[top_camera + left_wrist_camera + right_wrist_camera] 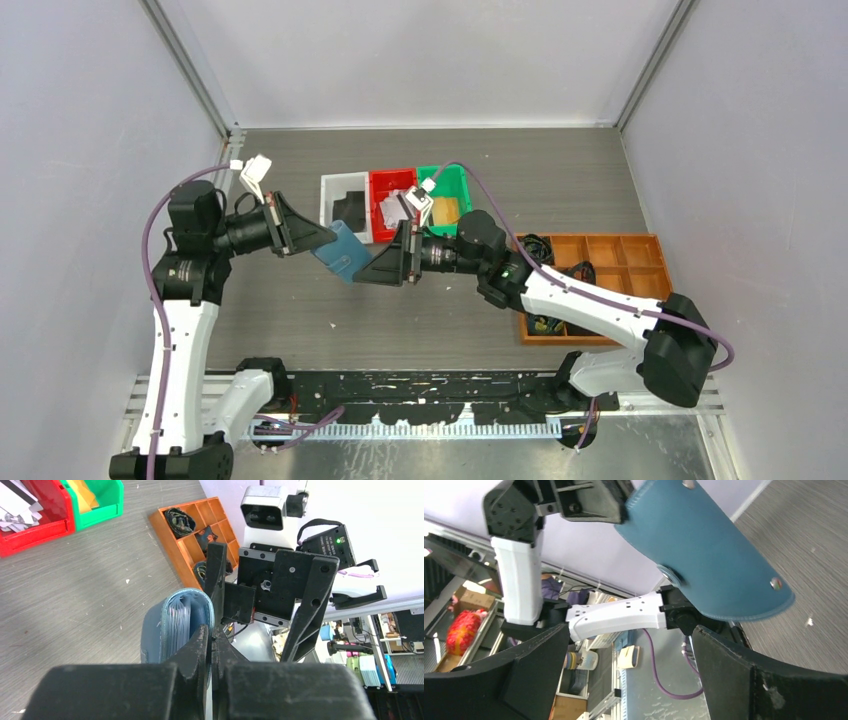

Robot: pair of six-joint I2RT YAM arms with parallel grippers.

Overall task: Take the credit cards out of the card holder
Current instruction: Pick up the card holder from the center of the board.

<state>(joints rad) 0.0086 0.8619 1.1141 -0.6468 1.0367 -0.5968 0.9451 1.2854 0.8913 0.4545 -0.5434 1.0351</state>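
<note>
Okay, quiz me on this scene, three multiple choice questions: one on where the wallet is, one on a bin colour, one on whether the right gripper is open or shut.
1. Where is the card holder?
A. lying on the floor
B. held in the air by the left gripper
C. in a drawer

2. Which colour is the bin between the white bin and the green bin?
A. blue
B. yellow
C. red

3. The right gripper is:
A. open
B. shut on the card holder
C. shut on a cable

Answers:
1 B, the left wrist view shows that gripper's fingers clamped on the blue holder.
2 C, the red bin sits in the middle of the row.
3 A, in the right wrist view its fingers stand wide apart.
</note>
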